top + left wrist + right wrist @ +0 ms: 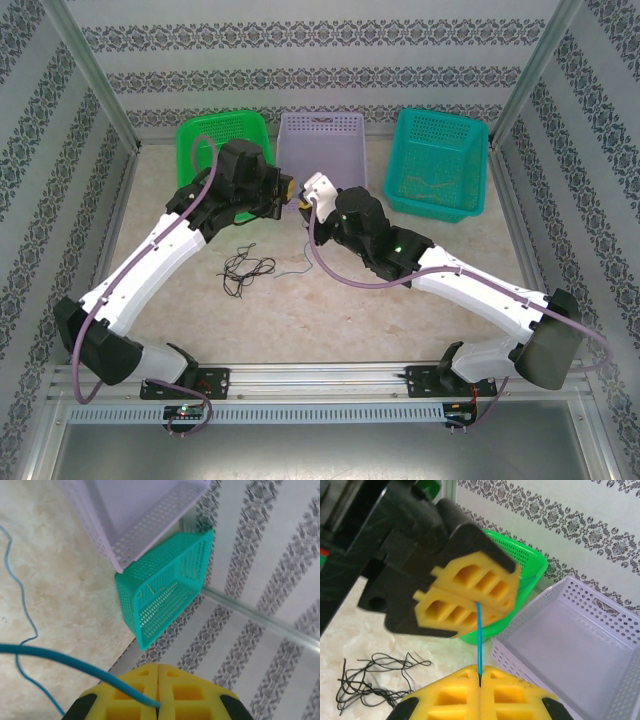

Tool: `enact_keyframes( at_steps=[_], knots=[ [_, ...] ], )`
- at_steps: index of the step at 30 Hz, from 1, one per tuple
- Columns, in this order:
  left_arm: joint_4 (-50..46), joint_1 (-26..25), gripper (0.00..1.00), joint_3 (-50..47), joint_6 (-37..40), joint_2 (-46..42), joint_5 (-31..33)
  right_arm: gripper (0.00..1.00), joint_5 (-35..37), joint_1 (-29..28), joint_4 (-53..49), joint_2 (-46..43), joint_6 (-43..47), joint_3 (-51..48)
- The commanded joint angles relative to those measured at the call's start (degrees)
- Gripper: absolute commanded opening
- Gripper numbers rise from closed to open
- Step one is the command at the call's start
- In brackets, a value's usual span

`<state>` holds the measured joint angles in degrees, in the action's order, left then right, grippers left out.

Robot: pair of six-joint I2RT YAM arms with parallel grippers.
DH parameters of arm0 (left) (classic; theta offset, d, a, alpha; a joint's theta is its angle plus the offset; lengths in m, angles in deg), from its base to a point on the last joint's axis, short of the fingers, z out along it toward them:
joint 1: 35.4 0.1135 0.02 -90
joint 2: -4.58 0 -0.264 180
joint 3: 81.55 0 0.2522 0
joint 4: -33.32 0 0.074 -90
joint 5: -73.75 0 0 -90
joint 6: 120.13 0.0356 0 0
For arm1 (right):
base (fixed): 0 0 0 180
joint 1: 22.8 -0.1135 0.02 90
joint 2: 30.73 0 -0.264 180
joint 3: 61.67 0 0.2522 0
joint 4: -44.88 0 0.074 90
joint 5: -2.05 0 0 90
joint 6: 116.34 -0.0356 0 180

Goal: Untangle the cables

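A pale, marbled stone-look counter [330,310] stood between walls papered in grey floral stripes. The white-and-black left arm [150,265] and right arm [470,280] reached over it toward the middle, and a thick mauve hose [340,270] sagged below the right arm.

Three perforated plastic baskets, rectangular with flared walls, lined the far edge: a green basket [225,135] at left, a lavender basket [320,150] in the centre and a teal basket [440,130] at right. Inside the teal basket lay a yellowish-tan cable [432,187], a fine, kinked strand on its mesh floor.

In front of the lavender basket the two end effectors met tip to tip, just apart. The left end effector [158,672], with ribbed yellow foam pads, was pressed together on a blue cable [478,640]. The right end effector [480,677], padded alike, pinched the same blue cable. Between the two grips the strand ran straight and taut, its long axis leading from one set of pads directly to the other. In the left wrist view the blue cable left the pads toward the left edge, and a thinner stretch wandered in loose curves over the counter.

A black cable [246,270] lay bunched in a small, loopy tangle on the counter beside the left arm, in front of the end effectors.
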<state>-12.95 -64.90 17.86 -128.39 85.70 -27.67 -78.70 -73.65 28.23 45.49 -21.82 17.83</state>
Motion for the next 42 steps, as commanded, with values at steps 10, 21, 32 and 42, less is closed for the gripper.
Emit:
enact_keyframes(
  at_steps=[10, 21, 32, 42],
  knots=[
    [10.21, 6.48, 0.00, 20.90, 55.30, 3.00, -17.40, 0.53, -0.59, 9.11, -4.29, -10.77, -15.76, -1.07],
    [14.18, 11.94, 0.00, 35.72, 69.48, 5.33, -9.44, 0.54, 1.61, 12.11, -8.83, -15.60, -19.53, -4.09],
    [23.83, 17.58, 0.00, 46.11, 72.35, 11.51, -0.79, 0.53, 0.40, 11.33, -9.56, -15.12, -22.74, -5.99],
    [23.47, 24.60, 0.01, 52.39, 70.24, 19.64, 1.32, 0.52, -0.46, 10.74, -8.92, -13.10, -23.67, -5.99]
  ],
)
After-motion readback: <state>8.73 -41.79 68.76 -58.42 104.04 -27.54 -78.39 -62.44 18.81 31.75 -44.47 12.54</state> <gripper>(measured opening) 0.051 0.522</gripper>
